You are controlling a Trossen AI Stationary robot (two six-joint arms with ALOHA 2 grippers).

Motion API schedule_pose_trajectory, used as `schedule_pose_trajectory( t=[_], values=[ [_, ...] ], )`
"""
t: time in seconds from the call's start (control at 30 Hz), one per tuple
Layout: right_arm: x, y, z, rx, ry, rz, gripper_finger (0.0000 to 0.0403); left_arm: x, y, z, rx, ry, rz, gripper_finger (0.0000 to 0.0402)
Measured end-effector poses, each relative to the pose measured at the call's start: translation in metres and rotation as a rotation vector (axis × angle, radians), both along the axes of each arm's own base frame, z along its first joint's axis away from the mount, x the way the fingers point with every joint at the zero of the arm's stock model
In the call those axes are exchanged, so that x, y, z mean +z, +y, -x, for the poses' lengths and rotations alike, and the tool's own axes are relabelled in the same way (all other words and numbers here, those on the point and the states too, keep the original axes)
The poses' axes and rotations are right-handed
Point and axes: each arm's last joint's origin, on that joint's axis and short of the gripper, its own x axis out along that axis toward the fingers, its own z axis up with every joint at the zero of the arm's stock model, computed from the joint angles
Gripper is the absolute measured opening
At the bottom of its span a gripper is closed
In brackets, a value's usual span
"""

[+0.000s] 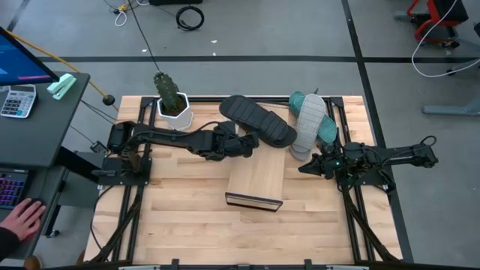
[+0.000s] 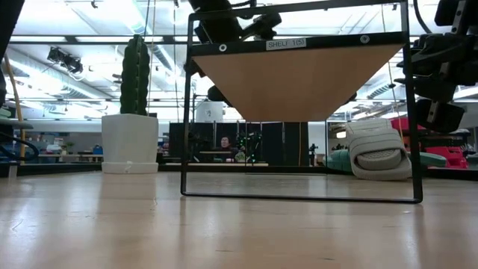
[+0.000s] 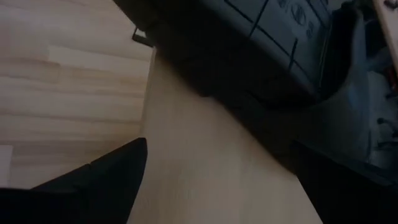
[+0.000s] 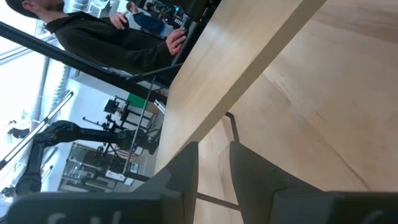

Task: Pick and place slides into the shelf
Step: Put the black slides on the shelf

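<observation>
My left gripper (image 1: 251,142) is over the far end of the shelf (image 1: 255,176), a light-wood board in a thin black frame, and is open beside the black slide (image 1: 259,120). The left wrist view shows the slide's grooved strap (image 3: 273,31) above the board (image 3: 205,174). The light grey slide (image 1: 309,124) lies tilted on top of the teal slide (image 1: 327,129), right of the shelf's far end; the low view shows the grey slide (image 2: 377,149) propped up with the teal one (image 2: 337,161) behind it. My right gripper (image 1: 306,166) hovers near these two, part open and empty. My left gripper is at the black slide's near long edge (image 1: 255,136), coming level from the table's left. The slide is lying flat and slanting across the shelf's far end. The fingers (image 3: 106,180) do not grip it.
A cactus in a white pot (image 1: 172,105) stands at the far left of the table, just beyond my left arm. The shelf's frame (image 2: 299,196) stands mid-table. A person (image 4: 112,37) shows in the room behind. A hand (image 1: 22,221) rests on the desk left of the table.
</observation>
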Motion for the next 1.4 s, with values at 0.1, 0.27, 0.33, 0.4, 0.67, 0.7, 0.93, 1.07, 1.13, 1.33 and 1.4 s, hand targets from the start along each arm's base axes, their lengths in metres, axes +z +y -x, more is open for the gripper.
schedule_pose_trajectory(
  t=[0.1, 0.27, 0.33, 0.4, 0.67, 0.7, 0.93, 1.07, 1.13, 1.33, 1.4],
  values=[
    [0.000, 0.000, 0.000, 0.000, 0.000, 0.000, 0.0098, 0.008, -0.001, 0.005, -0.026, -0.002, -0.004, 0.0395],
    [0.000, 0.000, 0.000, 0.001, 0.000, 0.000, 0.0098, 0.028, -0.003, 0.015, -0.068, -0.022, -0.031, 0.0397],
    [0.000, 0.000, 0.000, 0.001, -0.001, -0.001, 0.0098, 0.033, -0.004, 0.018, -0.105, -0.011, -0.041, 0.0397],
    [0.001, 0.000, 0.000, 0.000, -0.006, -0.005, 0.0098, 0.036, -0.005, 0.020, -0.169, 0.009, -0.038, 0.0393],
    [0.008, 0.000, -0.001, -0.006, -0.067, 0.041, 0.0098, 0.039, -0.026, 0.020, -0.339, 0.043, -0.068, 0.0387],
    [0.010, -0.001, -0.002, -0.013, -0.068, 0.056, 0.0098, 0.040, -0.030, 0.020, -0.349, 0.036, -0.069, 0.0387],
    [0.030, -0.002, -0.011, -0.051, -0.034, 0.173, 0.0098, 0.054, -0.050, 0.024, -0.471, -0.016, -0.109, 0.0386],
    [0.041, -0.001, -0.027, -0.054, 0.047, 0.284, 0.0098, 0.065, -0.056, 0.032, -0.520, -0.025, -0.144, 0.0386],
    [0.045, -0.001, -0.037, -0.046, 0.089, 0.318, 0.0098, 0.071, -0.055, 0.036, -0.532, -0.034, -0.158, 0.0386],
    [0.050, 0.000, -0.068, -0.046, 0.218, 0.387, 0.0098, 0.075, -0.054, 0.040, -0.547, -0.027, -0.190, 0.0386],
    [0.059, 0.001, -0.078, -0.042, 0.213, 0.432, 0.0098, 0.075, -0.054, 0.040, -0.551, -0.022, -0.192, 0.0386]
  ],
)
